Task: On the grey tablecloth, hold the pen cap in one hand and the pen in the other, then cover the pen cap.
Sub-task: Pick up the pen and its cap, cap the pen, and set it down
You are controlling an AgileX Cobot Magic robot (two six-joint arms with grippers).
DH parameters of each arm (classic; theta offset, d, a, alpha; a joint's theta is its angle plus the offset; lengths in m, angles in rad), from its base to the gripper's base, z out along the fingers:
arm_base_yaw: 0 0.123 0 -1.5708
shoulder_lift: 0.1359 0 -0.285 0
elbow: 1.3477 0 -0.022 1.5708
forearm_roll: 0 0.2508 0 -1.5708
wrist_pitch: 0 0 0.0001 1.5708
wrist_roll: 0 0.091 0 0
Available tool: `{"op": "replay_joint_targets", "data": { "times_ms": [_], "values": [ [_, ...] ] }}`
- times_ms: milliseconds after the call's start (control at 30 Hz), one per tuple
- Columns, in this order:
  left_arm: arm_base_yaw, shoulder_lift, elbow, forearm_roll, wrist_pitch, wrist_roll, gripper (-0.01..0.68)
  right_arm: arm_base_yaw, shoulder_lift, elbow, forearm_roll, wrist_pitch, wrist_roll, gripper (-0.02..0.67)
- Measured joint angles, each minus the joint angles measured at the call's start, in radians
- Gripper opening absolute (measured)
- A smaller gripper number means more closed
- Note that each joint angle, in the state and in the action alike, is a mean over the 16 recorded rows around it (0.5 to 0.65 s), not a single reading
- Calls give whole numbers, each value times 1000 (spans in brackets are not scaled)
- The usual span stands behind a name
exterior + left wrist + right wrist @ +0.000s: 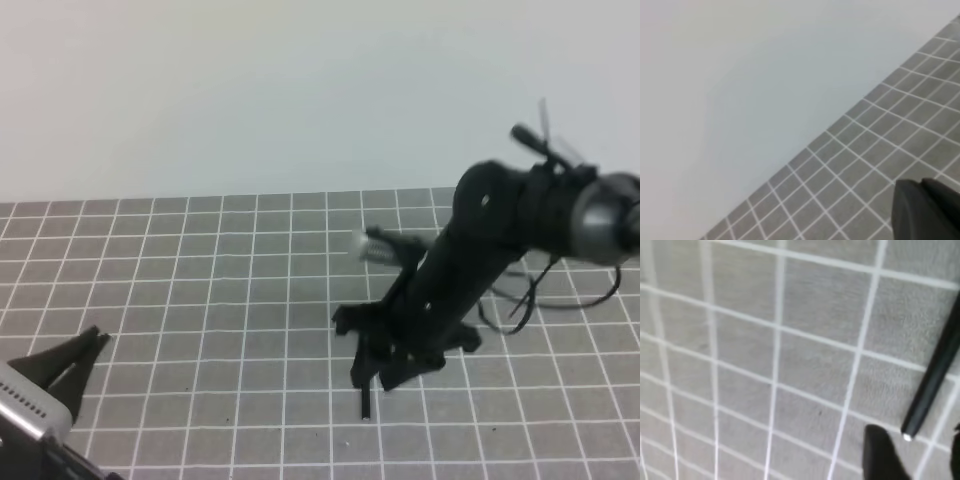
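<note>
Grey tablecloth [200,300] with white grid lines across the lower part of the exterior high view, plain pale surface behind it. Right gripper [385,372] lowered over the cloth right of centre, tilted down, black fingers spread apart around the pen [366,402]; only a short black end of the pen visible there, poking out below the fingers toward the camera and lying on the cloth. From the right wrist view, pen [932,382] seen as a long thin black stick lying diagonally on the grid, its small silvery tip at the lower end, just beside one dark fingertip [880,455]; a second dark edge at the far right border, gap between the two clearly open, nothing gripped; contact with the pen not discernible. Left gripper [92,345] at the lower left corner of the exterior view, well apart from the pen, its two black fingers drawn together to a point, holding nothing visible. Left wrist view: only a dark finger [927,210] at the lower right over grid cloth. Pen cap not identifiable in any view. Loose black cables [530,290] trailing beside the right arm.
</note>
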Motion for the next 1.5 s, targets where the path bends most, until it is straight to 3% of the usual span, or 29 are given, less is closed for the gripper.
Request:
{"op": "replay_joint_targets", "data": {
  "times_ms": [233, 400, 633, 967, 1233, 1500],
  "values": [
    [0, 0, 0, -2, -63, 6, -1, 7, -135, 12, -63, 21, -52, 63],
    [0, -4, -2, -1, -83, 1, -1, 32, -266, 58, -109, -4, -104, 3],
    [0, -10, -4, 3, -93, -9, -2, 83, -498, 224, -161, -104, -161, 0],
    [0, -13, -6, -33, -95, -14, -1, 121, -846, 595, -241, -292, -168, 0],
    [0, -13, -6, -187, -99, -14, -1, 121, -1014, 813, -312, -415, -166, 0],
    [0, -13, -6, -411, -105, -15, -1, 121, -1046, 893, -352, -462, -157, 0]
  ]
}}
